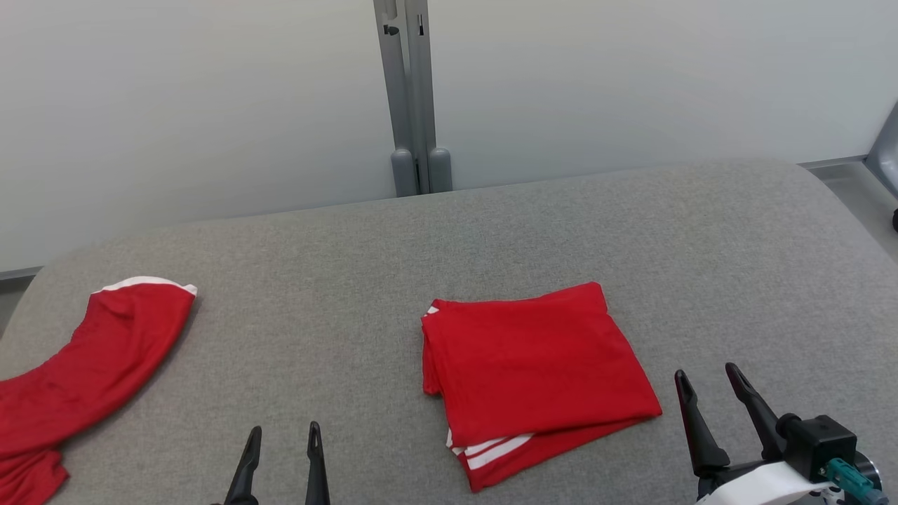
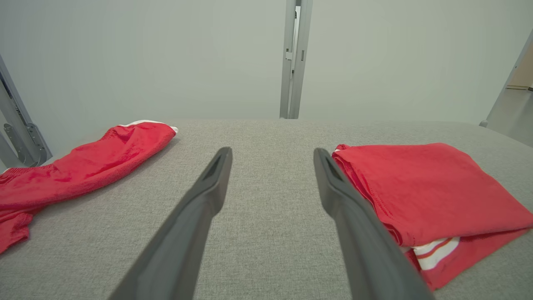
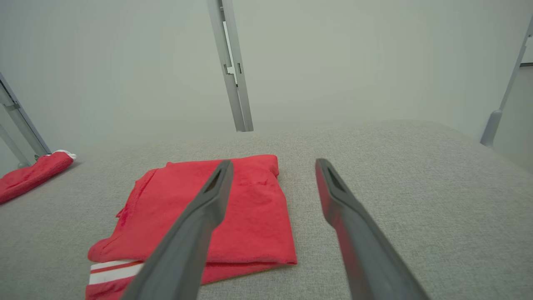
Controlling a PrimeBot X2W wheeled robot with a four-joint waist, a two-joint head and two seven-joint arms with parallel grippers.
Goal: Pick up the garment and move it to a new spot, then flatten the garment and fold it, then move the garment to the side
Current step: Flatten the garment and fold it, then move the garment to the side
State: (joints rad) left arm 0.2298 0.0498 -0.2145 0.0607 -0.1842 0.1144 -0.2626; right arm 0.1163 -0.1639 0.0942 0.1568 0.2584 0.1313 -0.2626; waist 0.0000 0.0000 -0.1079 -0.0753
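A red garment (image 1: 533, 372) lies folded into a rough square on the grey padded table (image 1: 491, 231), white stripes showing at its near edge; the left wrist view has the garment (image 2: 433, 196) at right, the right wrist view has the garment (image 3: 233, 212) at left. My left gripper (image 1: 283, 436) is open at the table's near edge, left of the folded garment and clear of it. My right gripper (image 1: 707, 374) is open just right of the garment's near right corner, holding nothing. Both pairs of fingers (image 2: 208, 183) (image 3: 333, 187) stand apart over bare fabric.
A second red garment (image 1: 84, 372) with a white hem lies unfolded at the table's far left edge, also seen as a red garment (image 2: 83, 166) in the left wrist view. A grey post (image 1: 414, 98) stands behind the table against the pale wall. A metal frame (image 1: 885, 151) rises at the right.
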